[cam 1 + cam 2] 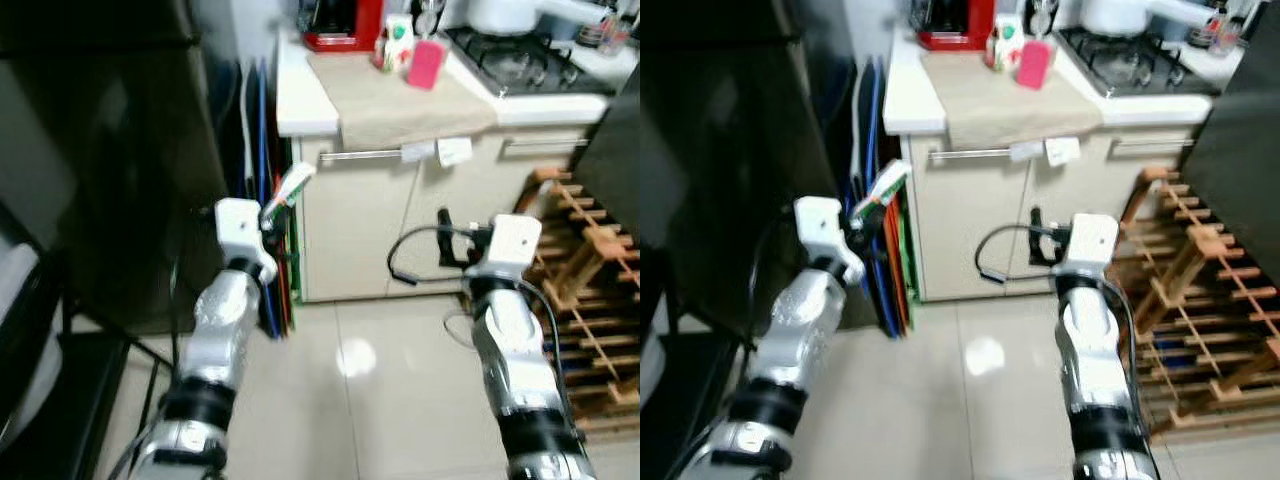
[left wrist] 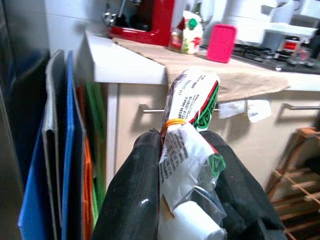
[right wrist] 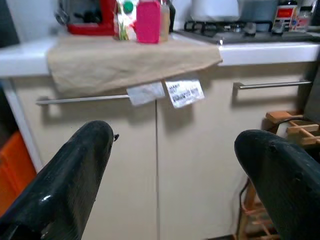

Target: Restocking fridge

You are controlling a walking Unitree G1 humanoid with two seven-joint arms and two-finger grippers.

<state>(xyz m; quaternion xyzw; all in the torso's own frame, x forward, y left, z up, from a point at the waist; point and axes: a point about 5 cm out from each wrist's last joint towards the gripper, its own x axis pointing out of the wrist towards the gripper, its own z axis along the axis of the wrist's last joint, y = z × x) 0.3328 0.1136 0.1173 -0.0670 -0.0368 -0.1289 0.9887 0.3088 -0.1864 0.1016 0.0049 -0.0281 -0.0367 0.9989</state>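
My left gripper (image 1: pixel 272 215) is shut on a rolled white packet (image 1: pixel 289 186) with green and red print, bound by an orange rubber band (image 2: pixel 173 122). The packet (image 2: pixel 189 125) sticks up between the two black fingers (image 2: pixel 132 190). It hangs near the corner of the white counter (image 1: pixel 300 100), just right of the black fridge (image 1: pixel 110 160). My right gripper (image 1: pixel 445 235) is held out at the same height toward the cream cabinet doors (image 1: pixel 370 220). Its fingers (image 3: pixel 75 175) stand wide apart with nothing between them.
Blue, orange and green boards (image 1: pixel 270 260) lean between fridge and cabinet. On the counter sit a beige cloth (image 1: pixel 400 95), a pink container (image 1: pixel 425 62), a red appliance (image 1: pixel 345 25) and a gas hob (image 1: pixel 520 60). A wooden rack (image 1: pixel 585 290) stands at the right. Pale tiled floor (image 1: pixel 350 400) lies ahead.
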